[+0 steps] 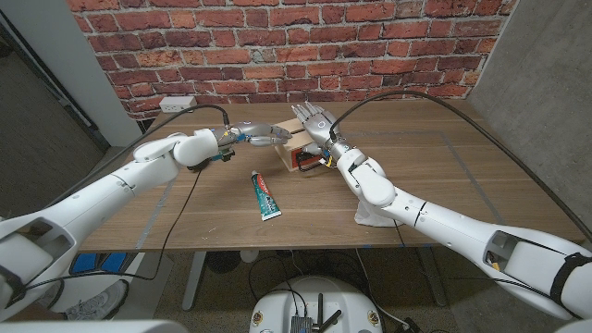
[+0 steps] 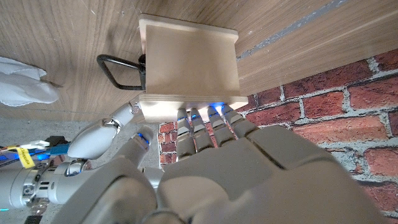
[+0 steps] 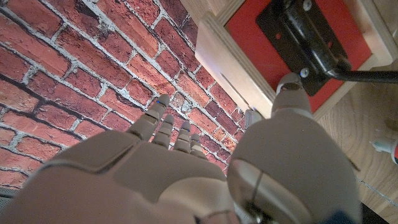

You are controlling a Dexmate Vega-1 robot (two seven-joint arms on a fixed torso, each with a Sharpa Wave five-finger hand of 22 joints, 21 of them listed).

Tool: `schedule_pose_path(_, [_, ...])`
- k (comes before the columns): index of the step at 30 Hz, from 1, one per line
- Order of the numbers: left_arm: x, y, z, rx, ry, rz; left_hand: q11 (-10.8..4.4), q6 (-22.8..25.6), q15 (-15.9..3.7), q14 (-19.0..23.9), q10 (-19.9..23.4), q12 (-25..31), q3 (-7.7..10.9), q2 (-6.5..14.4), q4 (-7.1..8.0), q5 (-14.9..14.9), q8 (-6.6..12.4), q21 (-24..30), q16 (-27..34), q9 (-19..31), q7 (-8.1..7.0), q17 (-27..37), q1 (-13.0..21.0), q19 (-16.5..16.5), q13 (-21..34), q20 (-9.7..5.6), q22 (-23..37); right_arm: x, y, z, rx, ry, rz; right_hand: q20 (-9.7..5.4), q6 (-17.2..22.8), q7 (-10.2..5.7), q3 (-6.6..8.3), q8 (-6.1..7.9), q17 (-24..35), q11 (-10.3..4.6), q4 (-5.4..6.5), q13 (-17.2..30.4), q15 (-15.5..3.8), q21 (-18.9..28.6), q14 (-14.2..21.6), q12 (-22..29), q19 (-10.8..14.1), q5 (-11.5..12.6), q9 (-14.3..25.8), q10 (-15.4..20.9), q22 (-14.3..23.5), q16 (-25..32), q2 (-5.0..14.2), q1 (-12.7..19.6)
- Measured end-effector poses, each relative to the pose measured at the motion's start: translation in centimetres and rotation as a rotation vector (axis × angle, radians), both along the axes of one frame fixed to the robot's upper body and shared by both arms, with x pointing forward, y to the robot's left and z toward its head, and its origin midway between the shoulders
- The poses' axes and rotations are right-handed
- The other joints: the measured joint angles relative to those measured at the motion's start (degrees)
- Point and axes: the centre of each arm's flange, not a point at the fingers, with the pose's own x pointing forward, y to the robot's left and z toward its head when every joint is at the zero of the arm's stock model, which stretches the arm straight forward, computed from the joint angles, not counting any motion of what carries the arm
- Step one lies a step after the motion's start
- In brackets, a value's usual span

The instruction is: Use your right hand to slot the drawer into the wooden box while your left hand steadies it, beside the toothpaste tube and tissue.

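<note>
Item: wooden box [image 1: 294, 141], far-centre of table [image 1: 444, 185], w/ red-fronted drawer [image 3: 292, 46] and black handle [image 2: 118, 71]. Status: drawer front looks about flush w/ box frame in right wrist view, so slotting prob. done or nearly; seating depth not clear from these angles. L hand [image 1: 257, 136]: fingertips [image 2: 205, 118] over box top at its left edge, steadying, not wrapped round it. R hand [image 1: 314, 120]: stands above/behind box, fingers spread and about level, gripping nothing; thumb tip [image 3: 291, 84] sits just beside handle plate, contact uncertain. Left to do: confirm drawer home w/ a last push if needed, then withdraw both. Nearby: toothpaste tube [image 1: 266, 195] in front of box, apart from it; white tissue [image 1: 373, 218] partly under R forearm. Obstructions: none between hands and box; brick wall [image 1: 277, 46] behind.
</note>
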Motion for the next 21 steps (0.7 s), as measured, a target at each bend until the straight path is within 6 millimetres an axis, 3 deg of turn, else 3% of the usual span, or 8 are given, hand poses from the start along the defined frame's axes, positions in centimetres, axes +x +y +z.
schedule_pose_path(7, [0.0,0.0,0.0,0.000,0.000,-0.001,0.00,0.0,0.00,0.0,0.0,0.0,0.16,0.0,0.16,0.0,0.00,0.0,0.0,0.0,0.00,0.0,0.0,0.0,0.0,0.00,0.0,0.1,0.0,-0.1,-0.005,0.011,-0.007,0.00,0.2,0.16,0.00,0.00,0.0,-0.21,0.00,0.0,0.00,0.0,0.0,0.0,0.0,0.0,0.0,0.2,0.0,0.0,0.01,0.0])
schedule_pose_path(8, [0.0,0.0,0.0,0.000,-0.002,0.000,0.00,0.0,0.00,0.0,0.0,0.0,0.16,0.0,0.16,0.0,0.00,0.0,0.0,0.0,0.00,0.0,0.0,0.0,0.0,0.00,0.0,-0.7,0.2,0.1,-0.010,0.000,0.010,0.00,0.2,0.21,0.00,0.00,0.0,-0.21,0.01,0.0,0.00,0.0,0.0,0.0,0.0,0.0,0.0,0.2,0.0,0.0,0.02,0.0])
schedule_pose_path(21, [0.0,0.0,0.0,0.000,-0.007,0.001,0.00,0.0,0.00,0.0,0.0,0.0,0.16,0.0,0.16,0.0,0.00,0.0,0.0,0.0,0.00,0.0,0.0,0.0,0.0,0.00,0.0,-1.6,-0.1,-0.2,-0.013,0.016,0.014,-0.01,0.6,-0.14,0.22,0.00,0.0,-0.10,-0.19,0.0,-0.16,0.0,0.2,0.0,0.6,0.3,0.0,0.7,0.0,0.0,0.51,-0.5])
